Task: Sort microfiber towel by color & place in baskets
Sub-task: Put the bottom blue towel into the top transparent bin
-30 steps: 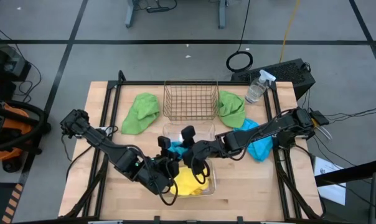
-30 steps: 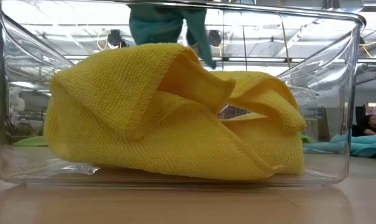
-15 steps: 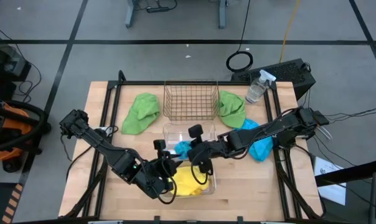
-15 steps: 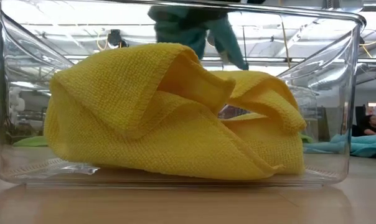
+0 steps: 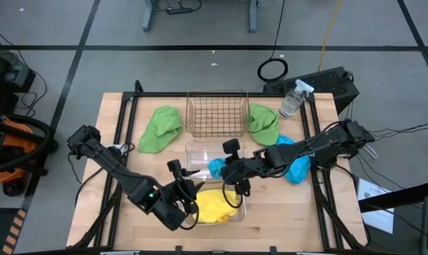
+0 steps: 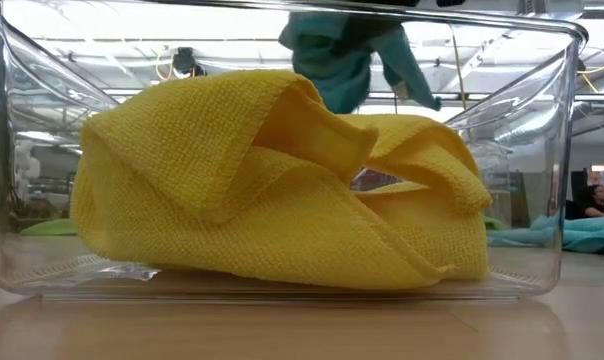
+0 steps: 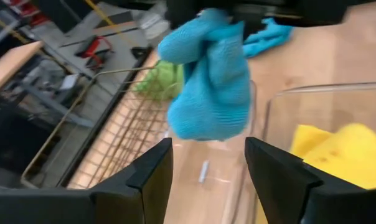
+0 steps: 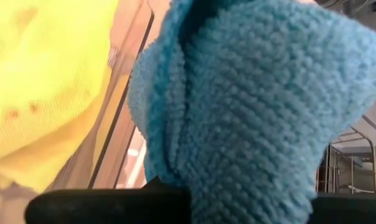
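Observation:
A sky-blue microfiber towel (image 5: 217, 168) hangs bunched over the middle clear basket (image 5: 200, 151), with my right gripper (image 5: 227, 168) shut on it. My left gripper (image 7: 208, 148) stands open just short of it, nothing between its fingers. Yellow towels (image 6: 272, 190) lie heaped in the near clear basket (image 6: 2, 150). Two green towels (image 5: 161, 127) (image 5: 263, 122) lie flat on the table on either side of the wire basket (image 5: 216, 113). Another blue towel (image 5: 297, 166) lies at the right. My right gripper pinches the blue towel's bunched upper part (image 7: 203, 28) between its two fingers, reaching in slanting down from the table's right. Several folds are gathered in the hold. The towel hangs below the fingers (image 8: 107, 206), lifted clear above the middle basket.
A clear spray bottle (image 5: 292, 99) stands at the far right corner. A dark frame (image 5: 129, 106) runs around the table's edges. Bare wood shows at the near left (image 5: 108, 227) and near right (image 5: 285, 219).
My left gripper has opened, let go of the blue towel and drawn back toward the table's left. My right gripper has taken hold of the towel and carried it toward the right, hanging clear above the baskets. The yellow towels have stayed still.

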